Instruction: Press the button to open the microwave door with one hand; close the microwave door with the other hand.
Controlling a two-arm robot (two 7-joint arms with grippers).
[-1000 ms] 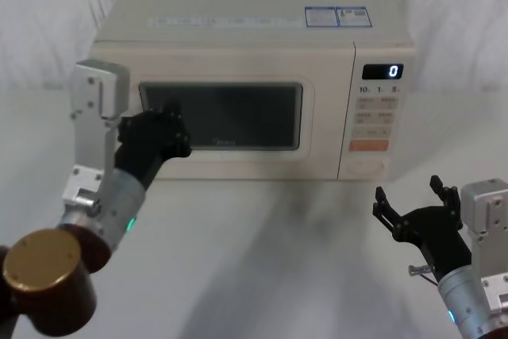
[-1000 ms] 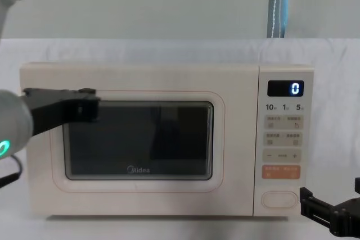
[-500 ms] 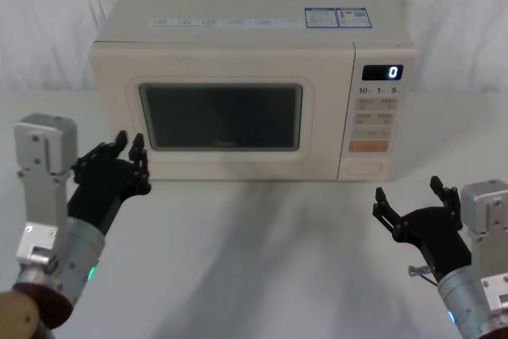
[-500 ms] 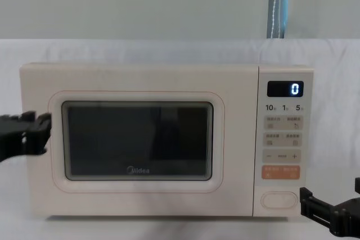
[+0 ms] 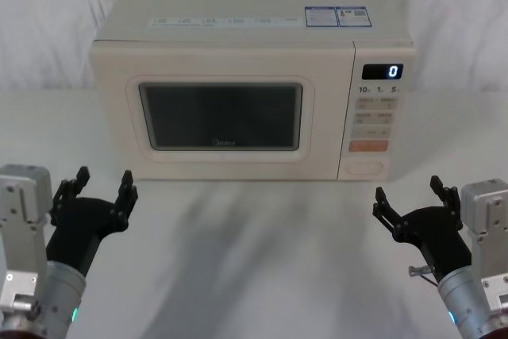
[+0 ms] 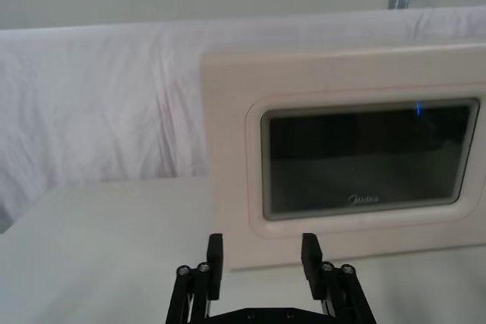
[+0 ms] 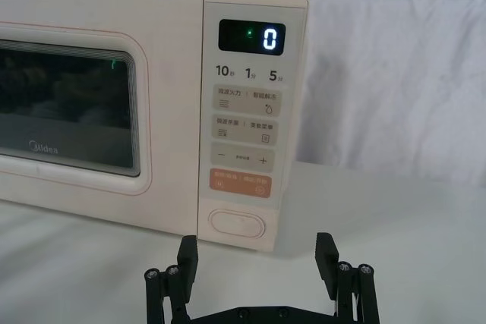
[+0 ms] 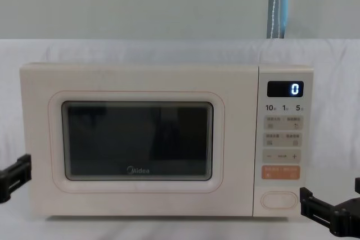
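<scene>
Sitting flush against the oven body, the microwave door (image 5: 221,121) is closed, its display showing 0. The button (image 7: 238,224) lies at the bottom of the control panel, under the orange key (image 7: 241,184). The left gripper (image 5: 93,193) hovers low over the table (image 5: 254,244), well short of the door's left edge, fingers spread wide and holding nothing. The right gripper (image 5: 416,200) hovers in front of the panel, equally wide open and empty.
</scene>
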